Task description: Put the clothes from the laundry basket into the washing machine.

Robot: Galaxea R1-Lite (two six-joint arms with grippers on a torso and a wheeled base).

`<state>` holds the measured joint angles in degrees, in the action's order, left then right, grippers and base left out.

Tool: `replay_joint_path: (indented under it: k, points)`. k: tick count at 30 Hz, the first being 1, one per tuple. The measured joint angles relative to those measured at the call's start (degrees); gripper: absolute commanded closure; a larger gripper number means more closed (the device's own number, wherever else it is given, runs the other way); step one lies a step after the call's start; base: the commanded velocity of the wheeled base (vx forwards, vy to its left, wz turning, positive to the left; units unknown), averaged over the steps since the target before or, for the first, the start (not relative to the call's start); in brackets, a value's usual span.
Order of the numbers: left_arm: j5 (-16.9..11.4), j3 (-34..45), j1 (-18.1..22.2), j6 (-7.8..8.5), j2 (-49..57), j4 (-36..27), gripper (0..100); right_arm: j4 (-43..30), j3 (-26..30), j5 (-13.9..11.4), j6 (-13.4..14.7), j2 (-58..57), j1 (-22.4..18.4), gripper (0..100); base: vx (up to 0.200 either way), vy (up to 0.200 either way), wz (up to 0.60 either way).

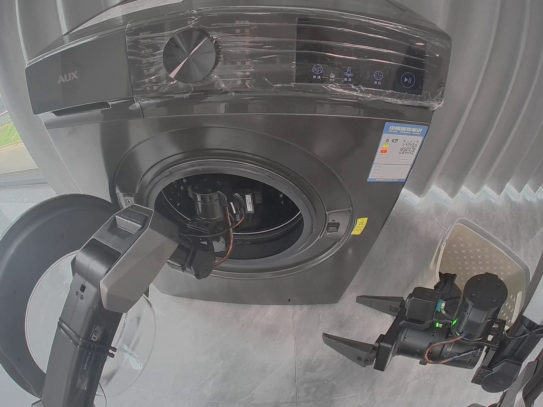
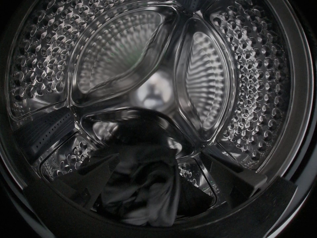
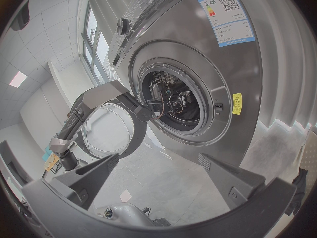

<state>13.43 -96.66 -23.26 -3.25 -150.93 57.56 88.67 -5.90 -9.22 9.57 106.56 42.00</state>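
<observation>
The grey washing machine [image 1: 266, 125] stands with its round door [image 1: 34, 255] swung out to the left. My left arm's wrist [image 1: 210, 206] is inside the drum opening. In the left wrist view my left gripper [image 2: 163, 176] is open over the drum floor, and a dark crumpled garment [image 2: 145, 182] lies in the drum between and beyond its fingers. The white lattice laundry basket [image 1: 481, 255] sits on the floor at the right. My right gripper [image 1: 342, 319] hangs open and empty just left of the basket, facing the machine [image 3: 198, 66].
Grey tiled floor [image 1: 254, 346] spreads in front of the machine. A pleated curtain [image 1: 498, 86] hangs behind and to the right. The open door's glass bowl [image 3: 105, 129] juts out near my left forearm [image 1: 130, 255].
</observation>
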Motion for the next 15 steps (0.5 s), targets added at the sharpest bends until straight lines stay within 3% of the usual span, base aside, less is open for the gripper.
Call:
replay_joint_path:
  k: [15]
  points:
    - [0.0, 10.01, -1.49, 0.24, 3.3, 4.75, 0, 0.0, -0.05, 0.05, 0.0, -0.02, 0.09, 0, 0.0, 0.0, 0.0]
